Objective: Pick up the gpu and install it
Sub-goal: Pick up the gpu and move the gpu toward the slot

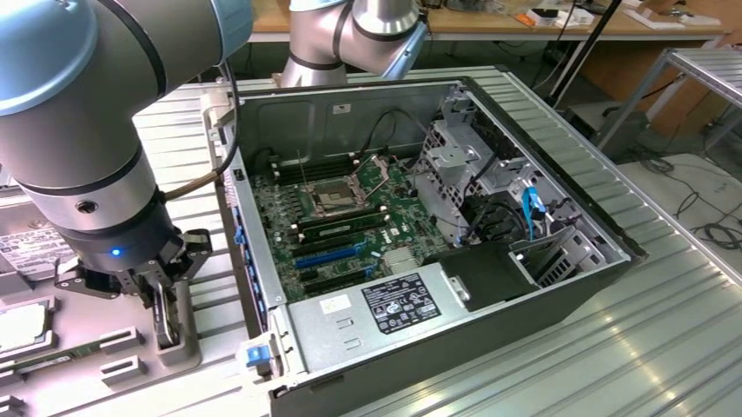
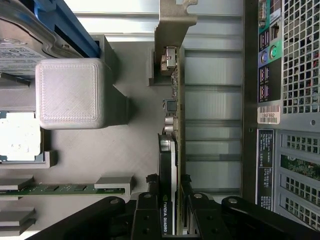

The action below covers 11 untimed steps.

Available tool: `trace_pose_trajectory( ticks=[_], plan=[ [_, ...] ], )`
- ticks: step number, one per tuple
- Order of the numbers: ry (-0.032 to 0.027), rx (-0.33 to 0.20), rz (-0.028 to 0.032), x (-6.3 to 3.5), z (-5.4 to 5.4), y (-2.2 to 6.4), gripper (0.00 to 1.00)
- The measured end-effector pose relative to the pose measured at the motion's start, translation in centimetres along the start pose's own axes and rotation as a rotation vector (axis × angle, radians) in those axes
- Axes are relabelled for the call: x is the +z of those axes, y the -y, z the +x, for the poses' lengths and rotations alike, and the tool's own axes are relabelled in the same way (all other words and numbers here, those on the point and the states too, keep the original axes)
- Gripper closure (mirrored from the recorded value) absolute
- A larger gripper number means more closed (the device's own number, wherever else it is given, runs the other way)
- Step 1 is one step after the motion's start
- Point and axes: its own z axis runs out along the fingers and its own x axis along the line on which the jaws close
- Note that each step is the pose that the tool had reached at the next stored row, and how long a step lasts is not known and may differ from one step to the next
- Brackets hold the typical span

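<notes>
Gripper (image 2: 169,180), jaws closed on the gpu (image 2: 176,100).
Card stands on edge in a grey holder tray (image 2: 135,150), just beside the rear panel of the computer case (image 2: 295,100). Its silvery bracket (image 2: 175,25) is at the end away from the gripper. A memory stick (image 2: 60,189) lies in the tray, farther from the case.

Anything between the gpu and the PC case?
No. In the wrist view, just bare ribbed tabletop separates the gpu from the case.
</notes>
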Motion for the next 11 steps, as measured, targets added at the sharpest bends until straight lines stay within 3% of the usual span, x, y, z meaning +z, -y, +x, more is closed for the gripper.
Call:
trace_pose_trajectory(
  ticks=[11],
  plan=[
    [0.0000,0.000,0.0000,0.00,0.00,0.00,0.73]
  ],
)
